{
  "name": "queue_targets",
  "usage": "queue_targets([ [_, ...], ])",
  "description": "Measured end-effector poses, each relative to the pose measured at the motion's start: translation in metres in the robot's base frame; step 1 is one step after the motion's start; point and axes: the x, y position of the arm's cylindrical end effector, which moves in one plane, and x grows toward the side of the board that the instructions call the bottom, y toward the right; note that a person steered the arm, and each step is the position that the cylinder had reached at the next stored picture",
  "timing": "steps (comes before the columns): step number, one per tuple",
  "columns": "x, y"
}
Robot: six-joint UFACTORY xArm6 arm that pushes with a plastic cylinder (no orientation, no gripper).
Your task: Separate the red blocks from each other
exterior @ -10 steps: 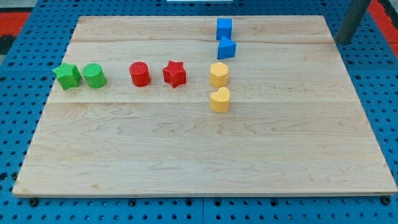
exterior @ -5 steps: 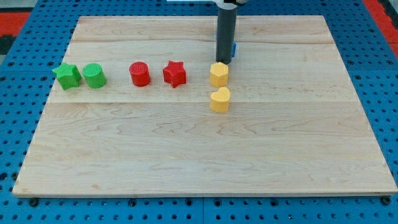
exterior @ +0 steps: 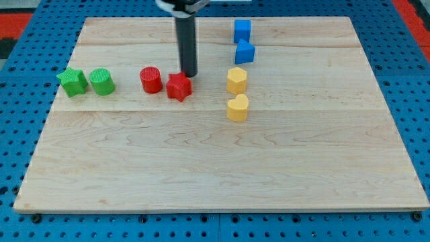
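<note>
- my tip [exterior: 190, 74] down on the desk [exterior: 215, 168], touching red star [exterior: 178, 87] at its 1 o'clock edge; contact side reads as a shove toward 7 o'clock
- the tool is a bare rod, no jaws, so apart/together doesn't apply; nothing clamped
- red cylinder [exterior: 151, 80] just beside the star at its 10 o'clock, narrow gap; the reds are close, task not done
- judgement: pushing from this side drives the star toward the cylinder or past it below; a contact point between the two reds would split them better
- green star [exterior: 72, 82] and green cylinder [exterior: 102, 82] touching, at 9 o'clock of the reds, near
- yellow hexagon [exterior: 236, 80] and yellow heart [exterior: 238, 107] at 3 o'clock of the star
- two blue blocks at 12 o'clock of the yellows: blue cube [exterior: 242, 30], other blue block [exterior: 244, 52], shape unclear
</note>
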Motion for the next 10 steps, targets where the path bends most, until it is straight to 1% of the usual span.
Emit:
queue_targets([
  [1, 0.015, -0.039],
  [3, -0.014, -0.061],
  [4, -0.001, -0.100],
  [6, 0.067, -0.104],
  [7, 0.068, -0.081],
  [8, 0.097, -0.042],
  [9, 0.108, 0.006],
  [10, 0.133, 0.045],
])
